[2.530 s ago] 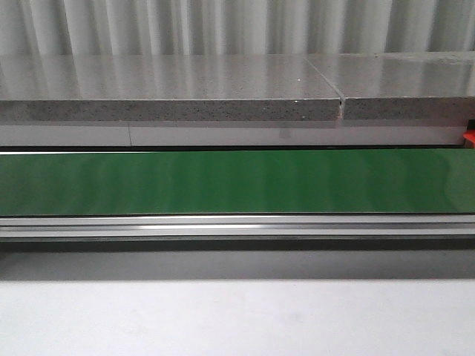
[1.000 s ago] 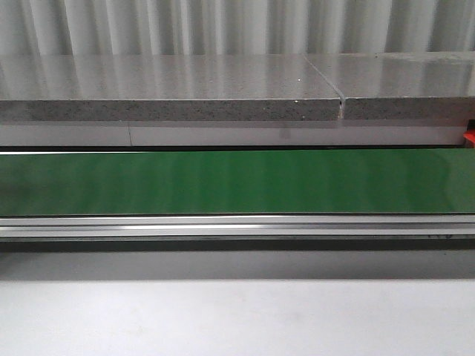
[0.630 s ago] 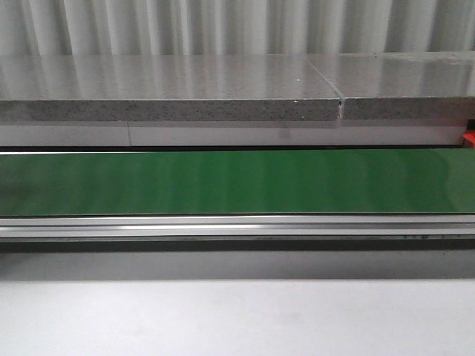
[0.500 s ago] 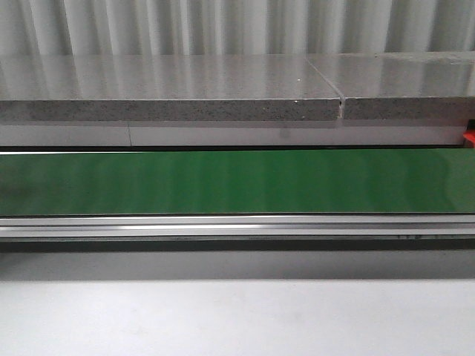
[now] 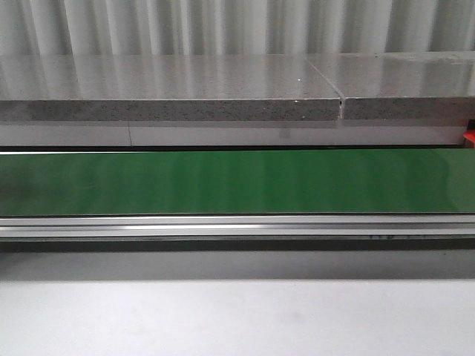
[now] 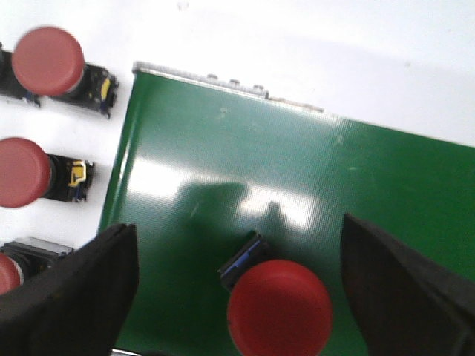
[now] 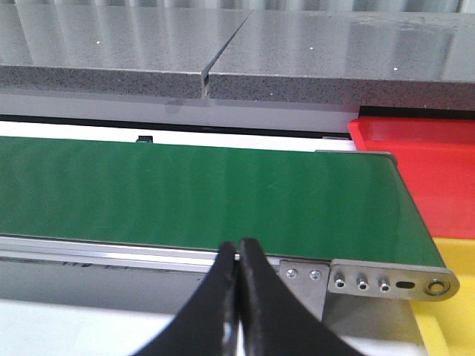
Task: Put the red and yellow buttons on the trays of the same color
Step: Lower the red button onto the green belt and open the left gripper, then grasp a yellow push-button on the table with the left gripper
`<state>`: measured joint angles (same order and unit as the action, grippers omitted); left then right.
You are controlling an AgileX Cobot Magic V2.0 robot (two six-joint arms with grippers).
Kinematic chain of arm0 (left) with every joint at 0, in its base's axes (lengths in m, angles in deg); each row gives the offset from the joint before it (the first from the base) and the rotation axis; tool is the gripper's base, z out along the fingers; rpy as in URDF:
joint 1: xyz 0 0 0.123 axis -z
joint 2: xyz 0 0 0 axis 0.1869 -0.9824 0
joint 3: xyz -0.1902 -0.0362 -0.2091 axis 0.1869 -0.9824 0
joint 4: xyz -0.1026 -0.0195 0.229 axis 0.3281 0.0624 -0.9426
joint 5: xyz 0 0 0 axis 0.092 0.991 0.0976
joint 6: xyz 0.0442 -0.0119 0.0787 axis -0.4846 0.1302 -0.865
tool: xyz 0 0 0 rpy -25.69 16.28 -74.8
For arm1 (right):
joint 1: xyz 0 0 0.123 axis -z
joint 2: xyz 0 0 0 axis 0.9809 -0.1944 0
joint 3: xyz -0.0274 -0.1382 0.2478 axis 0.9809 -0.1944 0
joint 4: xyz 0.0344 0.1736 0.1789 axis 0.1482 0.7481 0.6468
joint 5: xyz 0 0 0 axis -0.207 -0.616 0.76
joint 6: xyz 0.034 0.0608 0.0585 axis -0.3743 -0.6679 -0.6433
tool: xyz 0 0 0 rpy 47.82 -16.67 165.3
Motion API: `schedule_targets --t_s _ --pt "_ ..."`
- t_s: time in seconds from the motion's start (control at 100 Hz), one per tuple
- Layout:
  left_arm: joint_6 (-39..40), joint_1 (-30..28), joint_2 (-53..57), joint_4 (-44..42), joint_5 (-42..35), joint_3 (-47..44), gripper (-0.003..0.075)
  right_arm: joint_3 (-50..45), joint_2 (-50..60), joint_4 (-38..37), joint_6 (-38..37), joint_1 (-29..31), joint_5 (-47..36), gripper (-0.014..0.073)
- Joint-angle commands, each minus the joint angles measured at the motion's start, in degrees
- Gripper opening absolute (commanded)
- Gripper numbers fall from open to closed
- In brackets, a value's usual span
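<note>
One green belt [image 5: 237, 182] is filling the front view, running side to side below a grey stone ledge [image 5: 171, 89], and nothing is riding on the stretch shown here. No arm is showing in this view; only a sliver of red [image 5: 469, 139] is peeking in at the far right edge.

In the left wrist view, the left gripper [image 6: 245, 297] is hanging over the end of the belt [image 6: 297, 193] with its dark fingers [image 6: 78, 285] spread wide, one to each side of a red button [image 6: 280, 308] that is lying on the green. Neither finger is touching the button. Three more red buttons, the first [image 6: 47, 61], the second [image 6: 22, 172] and a third partly hidden [image 6: 9, 271], are waiting on the white surface [image 6: 334, 52] just beside the belt's end. No yellow button is showing in any view.

In the right wrist view, the right gripper [image 7: 238, 297] is pressed together and holding nothing, waiting near the belt's other end [image 7: 223, 193], where the red tray [image 7: 430, 167] and a corner of the yellow tray [image 7: 456, 319] are sitting.

Judging from this, the button is being fed onto the belt. Doing it well probably means lifting the left gripper straight up so neither finger is nudging the cap, and opening the right gripper before the button is arriving.
</note>
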<state>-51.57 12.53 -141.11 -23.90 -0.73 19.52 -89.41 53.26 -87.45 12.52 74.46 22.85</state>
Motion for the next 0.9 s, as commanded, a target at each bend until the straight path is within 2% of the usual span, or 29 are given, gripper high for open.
schedule_targets --t_s 0.0,0.2,0.41,0.66,0.78,0.89 --pt "-0.14 0.22 5.23 -0.19 -3.73 2.20 0.0550 0.82 0.51 -0.70 0.29 -0.07 -4.72 -0.0092" --pt "-0.14 -3.55 12.99 -3.82 -0.07 0.81 0.0550 0.82 0.51 -0.70 0.29 -0.07 -4.72 -0.0092" --pt "0.00 -16.06 20.32 -3.84 0.70 -6.64 0.0549 0.82 0.51 -0.70 0.29 -0.07 -4.72 -0.0092" --pt "2.67 -29.43 24.95 -1.53 -3.09 -17.90 0.0548 0.82 0.51 -0.70 0.29 -0.07 -4.72 -0.0092" --pt "3.34 -31.46 24.60 -0.84 -5.88 -22.30 0.0546 0.82 0.51 -0.70 0.29 -0.07 -4.72 -0.0092" --pt "3.34 -31.58 22.60 -0.95 -5.33 -23.30 0.0546 0.82 0.51 -0.70 0.29 -0.07 -4.72 -0.0092"
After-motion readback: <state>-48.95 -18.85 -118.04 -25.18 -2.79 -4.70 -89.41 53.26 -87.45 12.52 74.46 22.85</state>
